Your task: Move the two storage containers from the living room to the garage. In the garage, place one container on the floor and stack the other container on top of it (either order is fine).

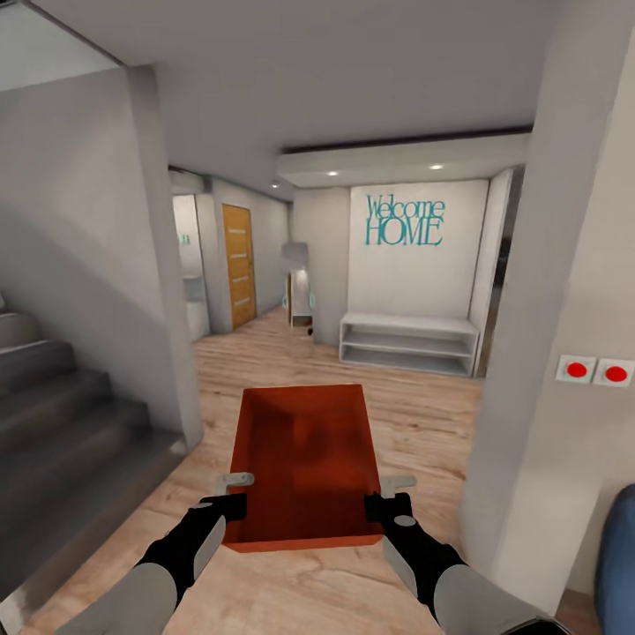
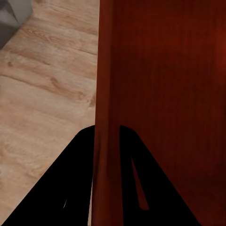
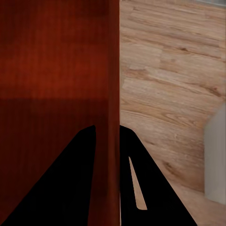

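Note:
I carry one orange-red storage container (image 1: 304, 459) in front of me above the light wood plank floor, open side up and empty. My left gripper (image 1: 236, 494) is shut on its left wall (image 2: 104, 94), one finger on each side of the thin wall. My right gripper (image 1: 381, 496) is shut on the right wall (image 3: 113, 94) in the same way. The garage and its concrete floor are out of view.
A grey staircase (image 1: 62, 414) rises at the left in front of a white wall. A hallway runs ahead to a white shelf bench (image 1: 410, 342) under a "Welcome HOME" wall and a wooden door (image 1: 238, 265). A white pillar (image 1: 564, 335) with two red buttons stands close on the right.

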Motion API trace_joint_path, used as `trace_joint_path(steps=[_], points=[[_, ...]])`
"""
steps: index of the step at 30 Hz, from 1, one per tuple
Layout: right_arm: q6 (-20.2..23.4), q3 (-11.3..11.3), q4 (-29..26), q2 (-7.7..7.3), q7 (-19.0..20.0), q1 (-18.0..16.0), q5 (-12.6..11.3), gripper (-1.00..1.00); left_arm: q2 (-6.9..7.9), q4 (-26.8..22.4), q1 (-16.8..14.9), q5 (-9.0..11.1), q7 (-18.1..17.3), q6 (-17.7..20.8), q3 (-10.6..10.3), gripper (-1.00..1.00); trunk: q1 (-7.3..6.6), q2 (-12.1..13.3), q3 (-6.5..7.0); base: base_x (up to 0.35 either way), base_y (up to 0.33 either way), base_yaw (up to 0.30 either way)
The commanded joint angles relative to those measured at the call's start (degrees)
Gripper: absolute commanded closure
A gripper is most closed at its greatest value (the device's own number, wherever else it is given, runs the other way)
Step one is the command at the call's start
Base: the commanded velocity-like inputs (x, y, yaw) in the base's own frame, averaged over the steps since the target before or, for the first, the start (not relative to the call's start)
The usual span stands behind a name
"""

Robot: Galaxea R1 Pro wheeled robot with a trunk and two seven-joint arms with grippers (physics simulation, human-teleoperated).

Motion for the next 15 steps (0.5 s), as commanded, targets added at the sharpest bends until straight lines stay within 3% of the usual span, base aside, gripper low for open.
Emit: trace_joint_path(steps=[1,15], points=[[-0.31,-1.29,-0.15,-0.05,-0.43,-0.13,0.13,1.0,0.07,-0.05,0.03,-0.71,0.76,0.45,0.14,1.0,0.04,-0.05,-0.08,0.32,0.111,0.0],[-0.22,-1.38,-0.16,-0.06,-0.43,-0.13,0.13,1.0,0.18,-0.1,0.03,-0.73,0.76,0.45,0.14,1.0,0.04,-0.05,-0.08,0.323,0.02,0.0]])
